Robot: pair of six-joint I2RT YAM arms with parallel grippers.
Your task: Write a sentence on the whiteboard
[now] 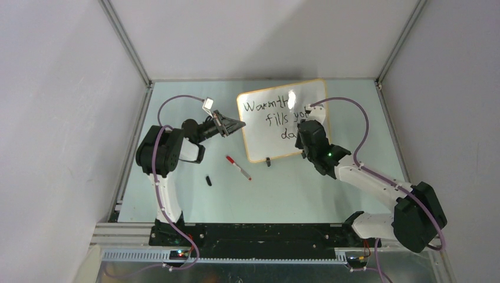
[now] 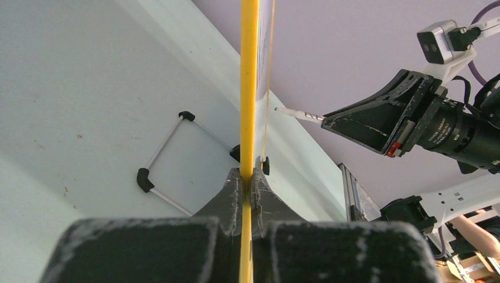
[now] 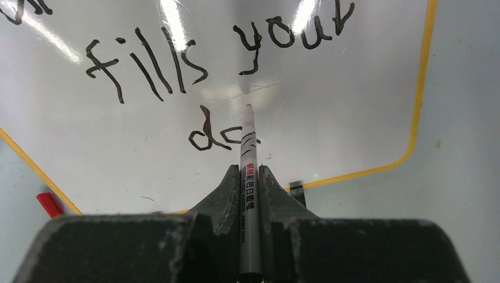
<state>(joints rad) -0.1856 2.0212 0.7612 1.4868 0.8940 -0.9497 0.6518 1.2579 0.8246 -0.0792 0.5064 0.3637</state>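
The whiteboard with its orange-tan frame stands propped at the back of the table. On it is the sentence in black: "Warmth", "fills your", and a third line reading "da". My left gripper is shut on the board's left edge, which shows as a yellow strip between the fingers. My right gripper is shut on a grey marker whose tip is just off the board near "da". The left wrist view shows that gripper and marker tip too.
A red-capped marker and a small black cap lie on the table in front of the board's left corner. A black clip foot sits at the board's lower edge. A wire stand props the board from behind.
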